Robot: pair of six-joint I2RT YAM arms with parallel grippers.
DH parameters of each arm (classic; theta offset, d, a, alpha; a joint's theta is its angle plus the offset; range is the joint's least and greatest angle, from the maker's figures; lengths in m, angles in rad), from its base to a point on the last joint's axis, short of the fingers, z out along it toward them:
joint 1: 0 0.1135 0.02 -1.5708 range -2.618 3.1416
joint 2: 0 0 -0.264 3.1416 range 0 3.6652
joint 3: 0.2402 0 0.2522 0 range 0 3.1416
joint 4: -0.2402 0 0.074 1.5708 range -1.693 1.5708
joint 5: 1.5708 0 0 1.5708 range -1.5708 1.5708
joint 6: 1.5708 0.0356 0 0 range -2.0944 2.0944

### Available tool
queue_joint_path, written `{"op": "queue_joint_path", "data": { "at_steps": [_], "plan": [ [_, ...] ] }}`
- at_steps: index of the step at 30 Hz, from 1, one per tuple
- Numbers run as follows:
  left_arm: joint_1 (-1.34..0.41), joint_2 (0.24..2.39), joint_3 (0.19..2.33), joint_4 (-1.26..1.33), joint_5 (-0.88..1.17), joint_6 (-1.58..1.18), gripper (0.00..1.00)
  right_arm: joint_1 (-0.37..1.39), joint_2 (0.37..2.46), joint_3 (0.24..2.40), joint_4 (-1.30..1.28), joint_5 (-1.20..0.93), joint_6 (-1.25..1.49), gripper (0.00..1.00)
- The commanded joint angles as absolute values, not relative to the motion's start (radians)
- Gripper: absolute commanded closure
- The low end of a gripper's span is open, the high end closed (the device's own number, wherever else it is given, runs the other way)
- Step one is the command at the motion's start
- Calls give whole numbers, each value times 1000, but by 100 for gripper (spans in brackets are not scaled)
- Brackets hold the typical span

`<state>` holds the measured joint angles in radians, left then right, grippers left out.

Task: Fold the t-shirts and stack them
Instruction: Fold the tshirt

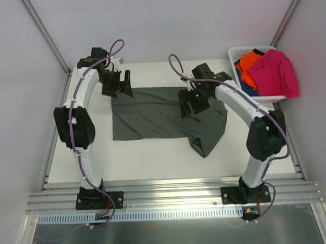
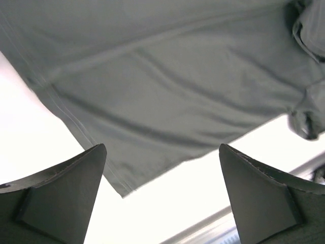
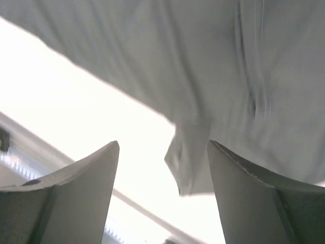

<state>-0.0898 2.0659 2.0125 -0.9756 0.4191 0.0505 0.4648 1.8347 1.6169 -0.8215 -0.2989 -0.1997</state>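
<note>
Left gripper (image 1: 119,84) and right gripper (image 1: 192,105) both spread, empty. I risk folding the grey t-shirt (image 1: 149,116) crooked, since its near-right corner is bunched.

The left arm (image 1: 77,124) rises from its base, folds at the elbow and reaches forward; the left gripper (image 1: 120,85) at its end points downward, jaws spread wide, the two dark fingers (image 2: 61,193) well apart and closed on nothing; the right arm (image 1: 251,108) climbs from its base, bends at a high elbow and leans inward toward the left arm; the right gripper (image 1: 191,105) also tips downward, jaws parted somewhat less widely, nothing pinched between them.
</note>
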Motion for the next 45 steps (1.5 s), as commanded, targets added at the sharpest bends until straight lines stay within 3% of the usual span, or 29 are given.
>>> {"op": "queue_joint_path", "data": {
  "at_steps": [1,10,21,34,45],
  "plan": [
    [-81,1956,1915,-1031,485,21,7,433,1689,1502,-920,-319,-206,27],
    [-84,1813,1626,-1039,476,3,15,407,1549,1230,-936,-384,-183,35],
    [-83,1729,1356,-1037,454,3,15,406,1465,1031,-927,-402,-137,41],
    [-57,1773,1365,-1034,426,-37,17,405,1517,1009,-891,-410,-133,58],
    [-14,1835,1404,-1040,411,-37,16,406,1615,1011,-876,-370,-133,55]
  ]
}}
